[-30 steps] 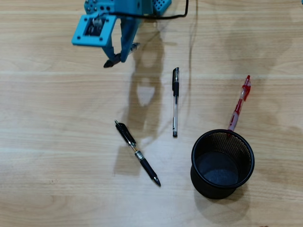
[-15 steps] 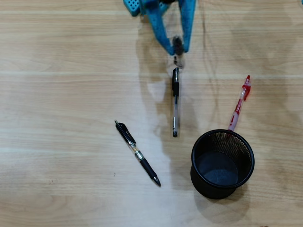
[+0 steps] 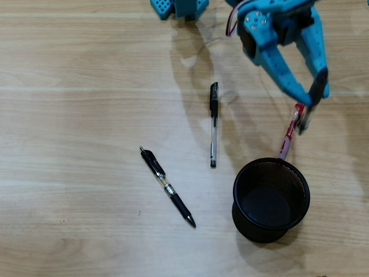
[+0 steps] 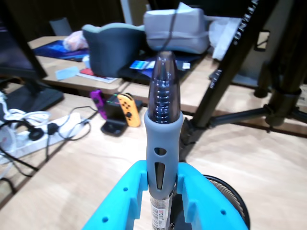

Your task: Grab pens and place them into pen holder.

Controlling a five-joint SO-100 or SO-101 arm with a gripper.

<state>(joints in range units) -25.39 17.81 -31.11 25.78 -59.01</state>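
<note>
Overhead view, reading left to right: I see a black clear-barrelled click pen (image 3: 167, 186) lying diagonally, then a slim black capped pen (image 3: 213, 124) lying near-vertical. Further right, my blue two-finger gripper (image 3: 307, 109) is clamped on a grey-gripped pen (image 4: 163, 143), held tip-up in the wrist view. The round black wire-mesh cup (image 3: 271, 199) sits just below and slightly left of it, with a red clear pen (image 3: 290, 131) between them. The arm reaches down from the top edge.
</note>
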